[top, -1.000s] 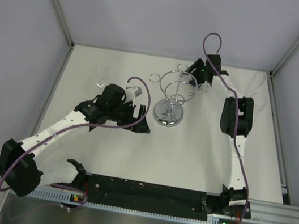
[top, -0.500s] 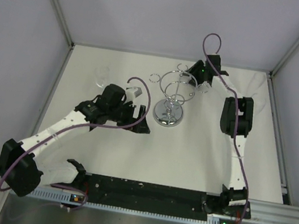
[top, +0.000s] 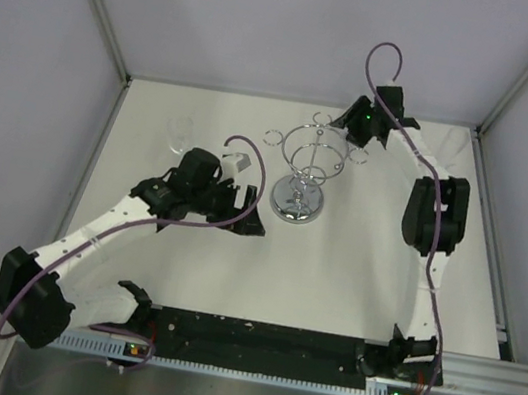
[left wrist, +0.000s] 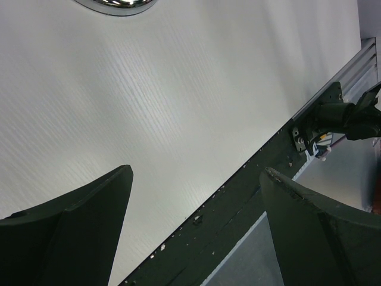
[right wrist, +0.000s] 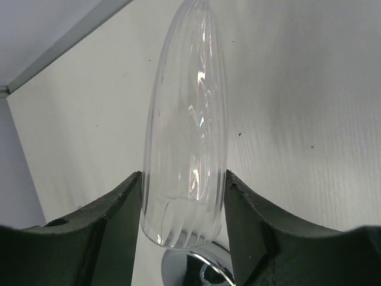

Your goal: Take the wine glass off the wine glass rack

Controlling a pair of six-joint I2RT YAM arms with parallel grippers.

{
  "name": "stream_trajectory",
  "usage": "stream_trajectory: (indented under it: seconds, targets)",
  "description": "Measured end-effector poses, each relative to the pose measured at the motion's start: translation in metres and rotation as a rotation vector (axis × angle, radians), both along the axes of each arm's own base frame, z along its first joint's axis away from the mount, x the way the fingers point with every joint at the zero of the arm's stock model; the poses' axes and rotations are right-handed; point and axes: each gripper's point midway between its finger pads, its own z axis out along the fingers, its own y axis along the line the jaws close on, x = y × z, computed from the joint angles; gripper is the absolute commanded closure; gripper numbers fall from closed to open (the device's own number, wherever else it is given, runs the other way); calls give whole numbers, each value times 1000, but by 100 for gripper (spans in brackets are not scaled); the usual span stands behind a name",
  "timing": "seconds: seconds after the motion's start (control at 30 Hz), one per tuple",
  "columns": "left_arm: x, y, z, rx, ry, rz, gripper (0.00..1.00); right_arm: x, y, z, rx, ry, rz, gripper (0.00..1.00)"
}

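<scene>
White table (top: 190, 276) inside a grey-walled booth with aluminium framing at the corners. The wine glass rack (top: 311, 160) stands mid-table on its mirrored round base.

- Right gripper (right wrist: 183, 179): at the far-right side of the rack, closed on the bowl of the wine glass (right wrist: 187, 119). Both fingers (right wrist: 122, 202) press the ribbed sides near the rim. The glass hangs upside down, rim toward the camera and stem running up out of the wrist view. I cannot see where the foot sits on the rack.
- Left gripper (left wrist: 196, 179): spread wide and holding nothing, well above the table near the rack's base but apart from it.
- 2 more faint clear glasses seem to stand on the table, one at far left, close to the left arm, and one at far right.

Risks, as I judge them:
1. The bowl is thin, so too hard a squeeze could crack it.
2. The bowl tapers and is smooth, so it could slide through the pads during a pull.
3. If the foot is not drawn out along its arm, it may snag the ring and drag or tip the rack. Nothing steadies the base.
4. A swing of the left arm could knock the far-left glass.
</scene>
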Motion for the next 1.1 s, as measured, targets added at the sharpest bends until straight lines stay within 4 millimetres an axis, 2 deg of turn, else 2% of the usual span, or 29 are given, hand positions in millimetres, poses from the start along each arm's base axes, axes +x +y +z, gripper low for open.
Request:
stream_trajectory:
  seconds: [0.2,0.27,0.6,0.73,0.97,1.1]
  targets:
    - [-2,0,6,-13,-14,-4,6,-25,-14,72,-46,-117,5,61]
    - [-2,0,7,-17,-16,-6,6,-35,-19,90,-63,-152,3,61]
    - [-13,-7,21,-82,-23,-63,6,-105,-56,149,-204,-284,12,62]
    - [-16,-10,38,-134,-53,-78,6,-134,-66,186,-219,-363,12,62]
    - [-17,-14,83,-223,-155,-87,6,-185,-76,269,-187,-552,-1,62]
    - [-10,-18,106,-267,-208,-70,6,-214,-73,296,-143,-622,18,62]
